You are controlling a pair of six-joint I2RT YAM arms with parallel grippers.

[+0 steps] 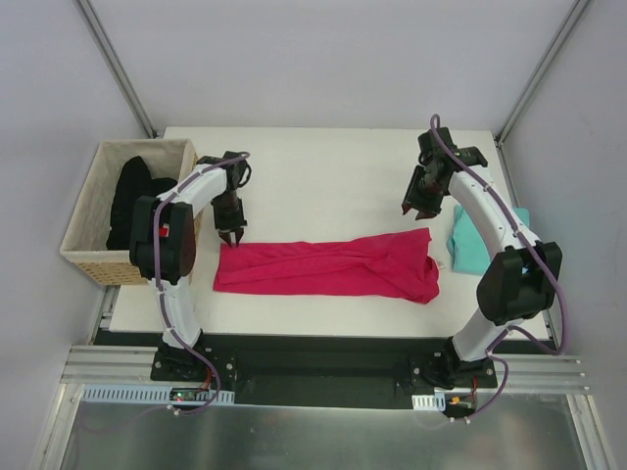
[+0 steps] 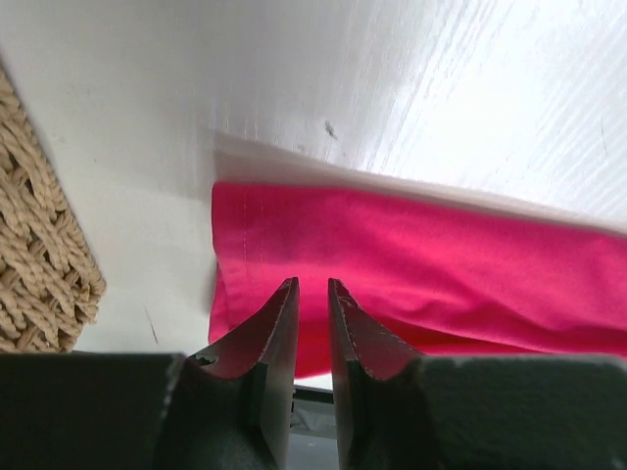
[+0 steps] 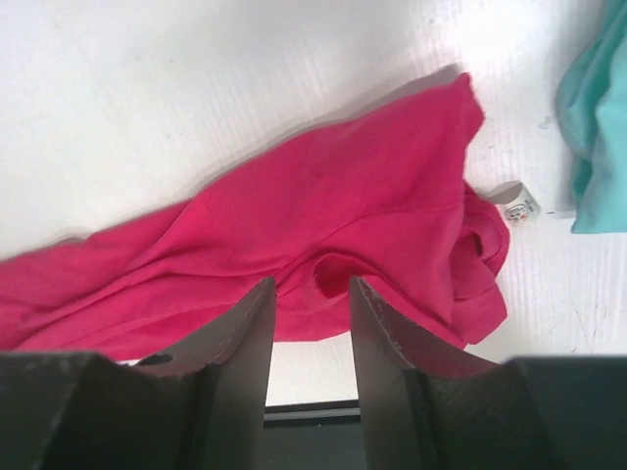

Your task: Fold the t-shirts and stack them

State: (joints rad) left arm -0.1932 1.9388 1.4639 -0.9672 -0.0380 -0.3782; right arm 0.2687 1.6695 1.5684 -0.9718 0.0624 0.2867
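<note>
**Status.** The magenta t-shirt (image 1: pixel 323 266) lies flat on the table (image 1: pixel 323 166) as a long band running left to right, near the front edge. The teal t-shirt (image 1: pixel 472 247) lies folded at the right edge, just beside the band's right end and apart from it. Neither shirt is stacked yet.

**Grippers.** The left gripper (image 2: pixel 312 284) hangs over the left end of the band. Its jaws are narrowly parted and there is no cloth between them. The right gripper (image 3: pixel 312 284) hangs over the far-right corner, jaws wider apart and likewise empty.

**Hazards from this position.**
1. The right end is bunched, with layers rolled under. A pinch there may catch only the top layer, so a lift would pull the fold open.
2. The left jaws have little gap. Coming down on doubled cloth, they may push the hem aside and fail to straddle it.
3. If the two ends are lifted unevenly, the band will skew and the next fold will come out crooked.
4. The wicker basket (image 1: pixel 93 259), which holds a black garment (image 1: pixel 132 196), stands just left of the left arm. A wide leftward swing could strike it.
5. A small white item (image 3: pixel 517 206) lies by the bunched end. It is probably the neck label, but this view cannot confirm it. If it is loose, it may snag.
</note>
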